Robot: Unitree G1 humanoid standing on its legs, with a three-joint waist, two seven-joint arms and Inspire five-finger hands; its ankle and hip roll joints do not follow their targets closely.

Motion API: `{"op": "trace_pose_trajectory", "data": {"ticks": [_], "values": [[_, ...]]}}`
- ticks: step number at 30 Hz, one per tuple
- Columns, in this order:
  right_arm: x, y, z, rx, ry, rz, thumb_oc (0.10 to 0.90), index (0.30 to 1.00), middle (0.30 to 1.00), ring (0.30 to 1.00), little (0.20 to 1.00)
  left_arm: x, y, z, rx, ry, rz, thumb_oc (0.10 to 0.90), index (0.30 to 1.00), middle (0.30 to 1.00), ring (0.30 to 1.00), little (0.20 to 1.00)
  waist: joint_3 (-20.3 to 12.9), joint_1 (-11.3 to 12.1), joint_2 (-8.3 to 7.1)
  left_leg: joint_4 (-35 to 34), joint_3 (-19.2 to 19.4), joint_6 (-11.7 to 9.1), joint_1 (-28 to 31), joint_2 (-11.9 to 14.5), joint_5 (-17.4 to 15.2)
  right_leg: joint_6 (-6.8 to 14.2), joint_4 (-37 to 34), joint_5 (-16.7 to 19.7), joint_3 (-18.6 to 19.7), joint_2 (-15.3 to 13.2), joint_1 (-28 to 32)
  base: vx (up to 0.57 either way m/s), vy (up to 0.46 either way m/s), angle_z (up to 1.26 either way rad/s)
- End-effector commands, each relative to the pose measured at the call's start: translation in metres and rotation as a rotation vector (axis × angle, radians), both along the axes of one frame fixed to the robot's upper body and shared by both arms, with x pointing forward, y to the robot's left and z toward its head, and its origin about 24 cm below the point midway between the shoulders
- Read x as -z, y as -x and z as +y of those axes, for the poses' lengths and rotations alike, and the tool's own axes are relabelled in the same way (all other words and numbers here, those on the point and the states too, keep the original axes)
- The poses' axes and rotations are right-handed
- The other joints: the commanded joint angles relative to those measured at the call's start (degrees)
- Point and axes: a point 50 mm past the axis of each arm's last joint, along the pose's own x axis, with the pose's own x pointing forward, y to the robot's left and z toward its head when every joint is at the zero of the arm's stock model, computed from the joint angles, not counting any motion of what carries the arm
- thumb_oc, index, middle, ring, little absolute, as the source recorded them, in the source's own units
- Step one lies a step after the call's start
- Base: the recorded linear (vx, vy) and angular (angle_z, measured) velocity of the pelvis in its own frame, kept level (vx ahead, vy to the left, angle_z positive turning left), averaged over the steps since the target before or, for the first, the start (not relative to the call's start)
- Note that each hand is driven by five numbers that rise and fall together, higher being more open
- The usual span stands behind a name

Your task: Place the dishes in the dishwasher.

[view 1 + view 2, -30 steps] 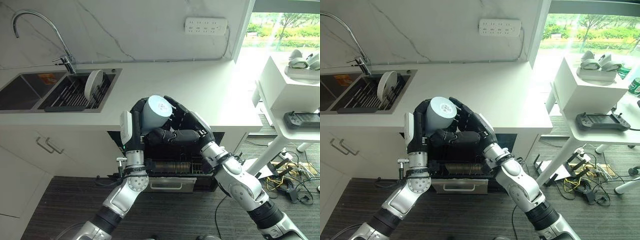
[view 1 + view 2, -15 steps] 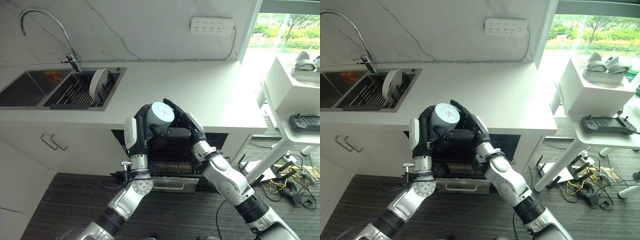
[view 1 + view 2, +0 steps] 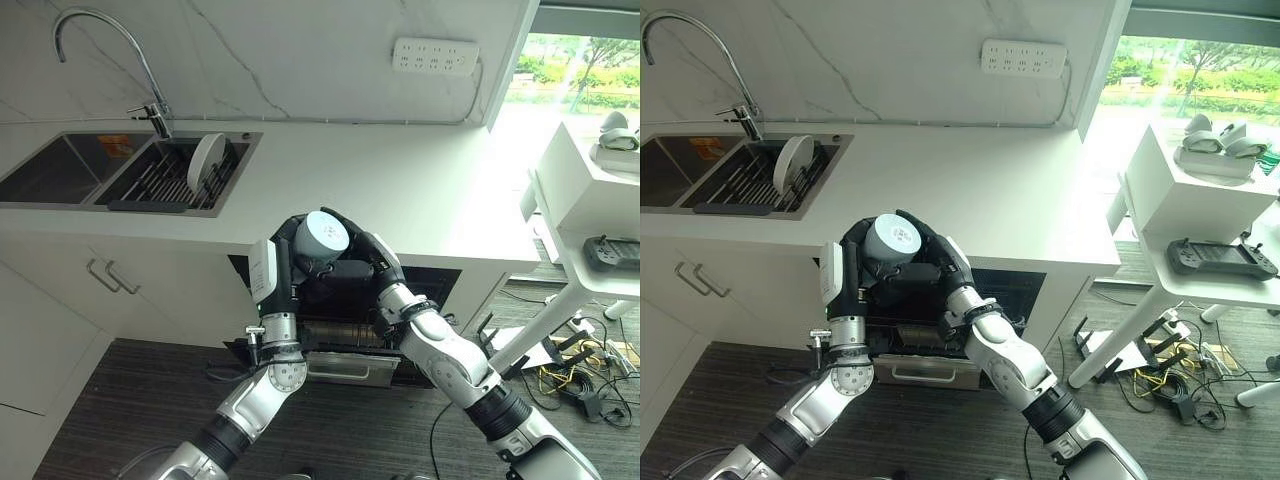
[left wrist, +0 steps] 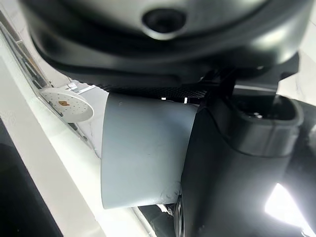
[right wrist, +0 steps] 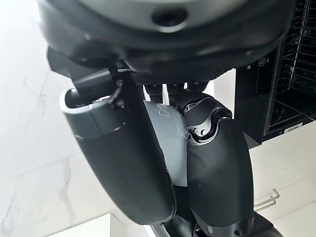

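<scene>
**Cup held by both hands over the open dishwasher, not yet loaded**

Left hand (image 3: 283,262) has its fingers curled round the grey cup (image 3: 322,240), base up toward the camera. Right hand (image 3: 365,262) wraps the same cup from the other side, fingers and thumb curled on it; its wrist view shows the cup wall (image 5: 170,133) between thumb and fingers. Both hands meet just in front of the counter's front edge (image 3: 430,255), above the open dishwasher (image 3: 340,325) whose rack (image 3: 345,335) is pulled out below. Looks like a hand-over or a two-handed carry, can't tell which.

Progress: early. The cup is in the air, nothing set in the rack that I can make out; rack contents are mostly hidden by the hands. A white plate (image 3: 207,162) stands on edge in the sink rack (image 3: 160,185) at the counter's far left, beside the tap (image 3: 150,105). Left to do: lower the cup into the rack, then fetch the plate.
</scene>
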Motion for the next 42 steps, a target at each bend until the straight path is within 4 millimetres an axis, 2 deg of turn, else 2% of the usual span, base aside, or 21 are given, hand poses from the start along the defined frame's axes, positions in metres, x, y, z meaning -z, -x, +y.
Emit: {"op": "trace_pose_trajectory", "data": {"ticks": [1,7,8,9,10,21,27,36,42], "values": [[-0.065,0.007,0.054,-0.206,-0.150,-0.220,0.400,0.300,0.300,0.300,0.300,-0.068,-0.003,-0.049,0.258,0.042,-0.346,0.400,0.300,0.300,0.300,0.300,-2.50,0.55,-2.35,5.85,-0.31,2.08,-1.87,0.86,-8.58,5.42,-8.86,3.13,0.22,-1.94,5.04,-0.01,-0.024,0.04],[-0.067,0.009,0.056,-0.219,-0.179,-0.219,0.400,0.300,0.300,0.300,0.300,-0.069,0.000,-0.049,0.275,0.061,-0.356,0.400,0.300,0.300,0.300,0.300,-2.23,0.79,-2.27,5.85,-0.43,2.11,-1.69,0.73,-8.56,5.34,-8.86,3.16,-0.05,-1.93,5.26,0.00,-0.003,0.01],[-0.068,0.009,0.056,-0.225,-0.192,-0.223,0.400,0.300,0.300,0.300,0.300,-0.069,0.001,-0.050,0.281,0.060,-0.358,0.475,0.413,0.413,0.413,0.413,-2.22,0.80,-2.26,5.85,-0.43,2.11,-1.69,0.71,-8.55,5.34,-8.86,3.16,-0.04,-1.90,5.25,0.00,0.000,0.00],[-0.070,0.010,0.056,-0.226,-0.198,-0.232,0.400,0.300,0.300,0.300,0.300,-0.069,0.001,-0.050,0.288,0.061,-0.361,0.591,0.587,0.587,0.587,0.587,-2.24,0.84,-2.24,5.85,-0.48,2.12,-1.72,0.68,-8.56,5.33,-8.86,3.15,-0.03,-1.87,5.22,0.00,0.000,0.00],[-0.072,0.010,0.056,-0.216,-0.217,-0.237,0.400,0.300,0.300,0.300,0.300,-0.067,0.003,-0.053,0.314,0.046,-0.343,0.800,0.900,0.900,0.900,0.900,-2.21,0.96,-2.20,5.85,-0.68,2.15,-1.76,0.57,-8.51,5.26,-8.86,3.14,0.03,-1.77,5.20,0.00,0.000,0.00],[-0.076,0.001,0.035,-0.108,-0.448,-0.144,0.400,0.300,0.300,0.300,0.300,-0.059,-0.001,-0.053,0.284,-0.179,-0.341,0.800,0.900,0.900,0.900,0.900,-2.22,0.21,-1.46,5.85,-0.27,2.30,-1.75,0.76,-8.39,5.11,-8.86,3.07,0.16,-1.65,5.09,0.00,0.000,0.00],[-0.057,0.001,0.030,-0.079,-0.563,-0.017,0.400,0.300,0.300,0.300,0.300,-0.053,-0.004,-0.047,0.209,-0.241,-0.354,0.800,0.900,0.900,0.900,0.900,-2.35,-0.64,-0.87,5.85,0.23,2.38,-1.33,0.92,-8.40,5.12,-8.86,3.02,0.65,-1.66,5.23,0.00,0.000,0.00],[-0.047,0.002,0.032,-0.099,-0.679,0.112,0.400,0.300,0.300,0.300,0.300,-0.055,-0.009,-0.042,0.139,-0.334,-0.385,0.800,0.900,0.900,0.900,0.900,-2.49,-1.20,-0.77,5.85,0.51,2.45,-1.01,0.96,-8.47,5.13,-8.86,3.00,1.10,-1.57,5.36,0.00,0.000,0.00],[-0.035,-0.004,0.016,0.049,-0.760,0.175,0.400,0.300,0.300,0.300,0.300,-0.059,-0.011,-0.038,0.123,-0.382,-0.413,0.800,0.900,0.900,0.900,0.900,-2.82,-1.78,-0.41,5.85,0.54,2.64,-0.82,0.93,-8.53,5.11,-8.86,2.96,1.54,-1.48,5.41,0.00,0.002,-0.01]]}}
